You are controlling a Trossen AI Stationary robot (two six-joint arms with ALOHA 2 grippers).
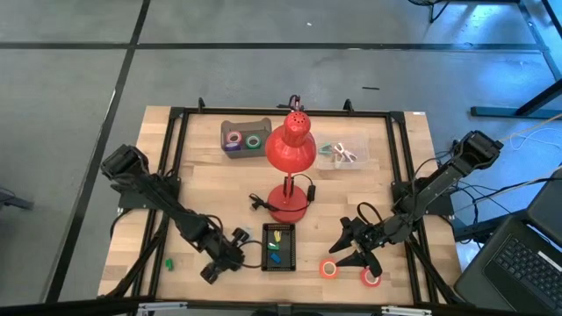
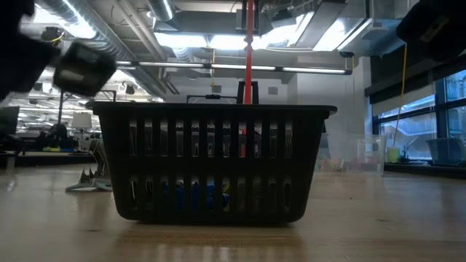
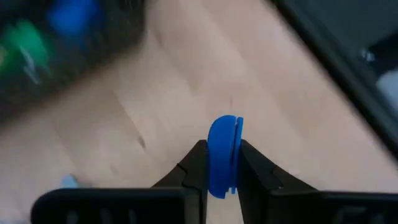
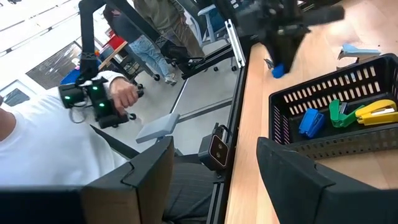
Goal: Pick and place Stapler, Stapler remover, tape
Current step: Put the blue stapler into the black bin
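The left gripper [image 1: 213, 270] is hovering near the front of the counter [image 1: 211, 197], just left of the black basket [image 1: 279, 247]. In the left wrist view its fingers [image 3: 194, 168] are pinching a small blue stapler remover [image 3: 222, 155], which is standing on edge between them with its rounded end poking out past the tips. The basket is lying to the right of that gripper, close by, and the left arm is plainly the nearer one to it; so I judge the coming move to be a short carry rightward over the basket wall.

In the right wrist view the basket is already holding a blue piece [image 4: 311, 122], a green one [image 4: 339, 112] and a yellow stapler [image 4: 375, 112].

The right gripper [image 1: 349, 247] is waiting to the right of the basket with its fingers partly open and holding nothing. Two red tape rolls [image 1: 329, 269] are lying flat on the counter just in front of it, one beside the other. More tape rolls are sitting in a grey holder [image 1: 245, 135] at the far side, behind the red lamp [image 1: 291, 151]. A small green piece [image 1: 167, 262] is lying alone at the near left.

I am seeing no brand, label or writing that can be read.
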